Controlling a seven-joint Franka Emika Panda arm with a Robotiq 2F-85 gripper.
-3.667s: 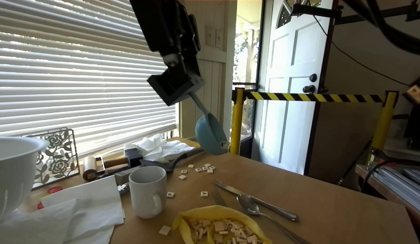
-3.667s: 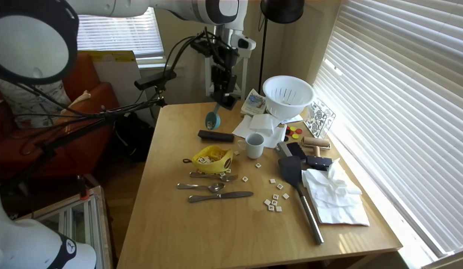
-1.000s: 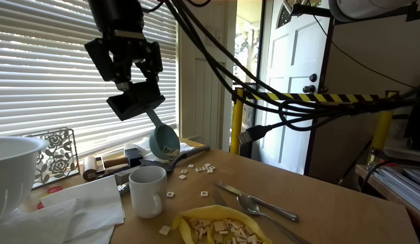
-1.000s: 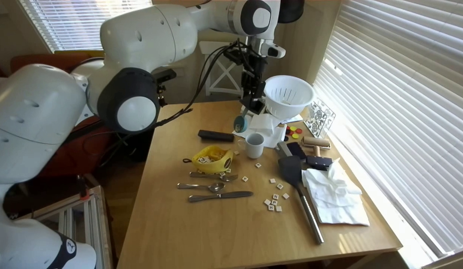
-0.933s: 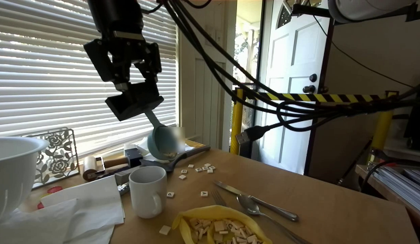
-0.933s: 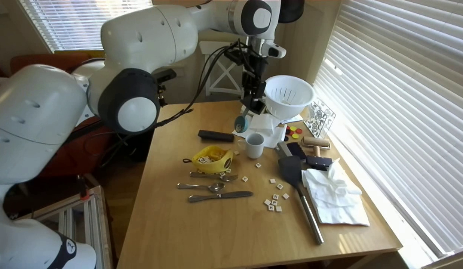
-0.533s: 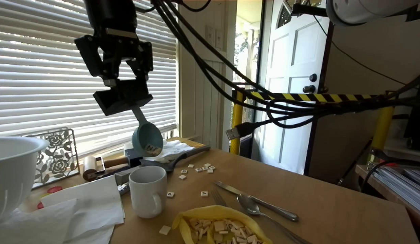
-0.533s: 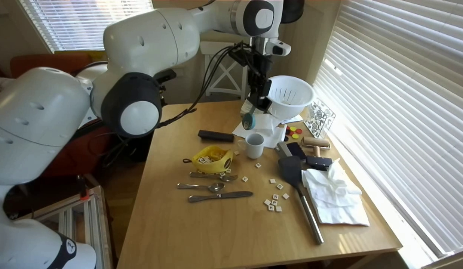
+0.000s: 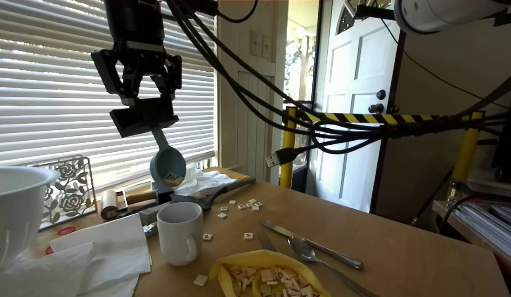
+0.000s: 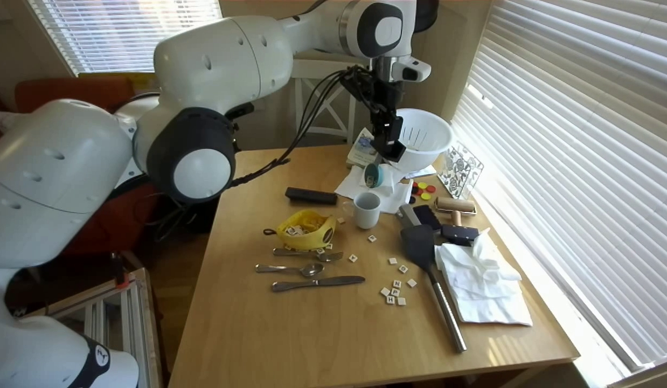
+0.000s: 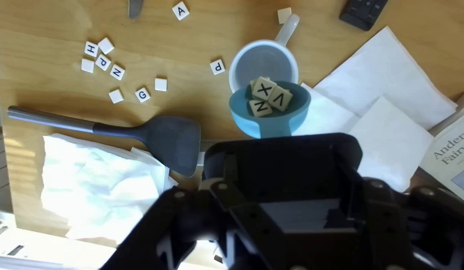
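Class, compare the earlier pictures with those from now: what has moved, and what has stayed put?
The arm carried the scoop, with tiles in it, towards the colander, as both exterior views show. The jaws held it throughout; nothing was newly gripped or let go. The mug, pouch, spatula and cutlery stayed as they were.

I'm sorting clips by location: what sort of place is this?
Probably a room in a home, set up for robot work: the door stands open to daylight, blinds hang along one side, and striped tape hints at a roped-off work area.
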